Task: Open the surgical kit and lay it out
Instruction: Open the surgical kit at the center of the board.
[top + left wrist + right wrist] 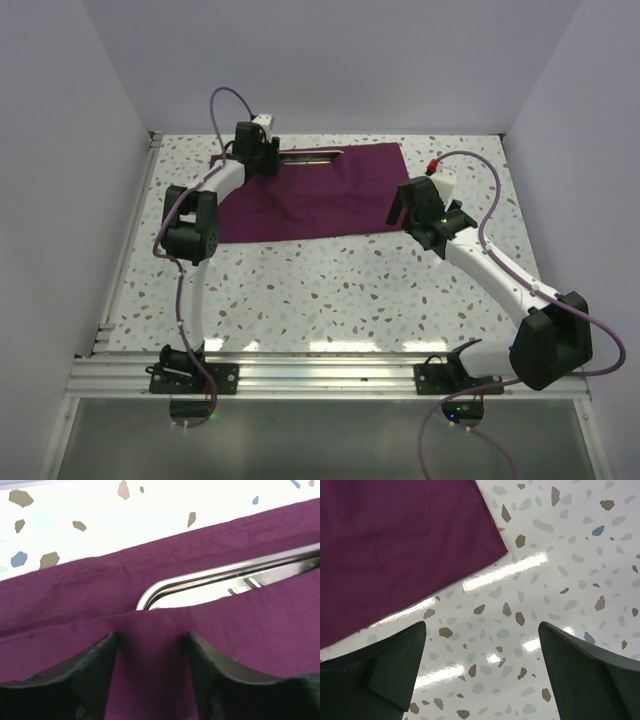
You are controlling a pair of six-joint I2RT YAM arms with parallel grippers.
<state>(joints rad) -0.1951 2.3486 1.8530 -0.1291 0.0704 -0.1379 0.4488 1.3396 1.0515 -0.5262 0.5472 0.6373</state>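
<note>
We are barely starting: cloth wrap (310, 195) covering most of tray (210, 575), left fingers (92, 672) half-open astride it, right fingers (395, 667) wide

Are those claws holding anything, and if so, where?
Right gripper: nothing. Left gripper straddles the purple cloth flap covering the steel tray; it is not gripping yet.

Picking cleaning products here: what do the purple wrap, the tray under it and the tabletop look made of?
Dark purple cloth wrap: woven fabric, matte, with a stitched hem. Shiny rectangular tray: polished metal, probably steel, mirror reflections on its rim. Speckled tabletop: glossy terrazzo-look surface; possibly laminate.
</note>
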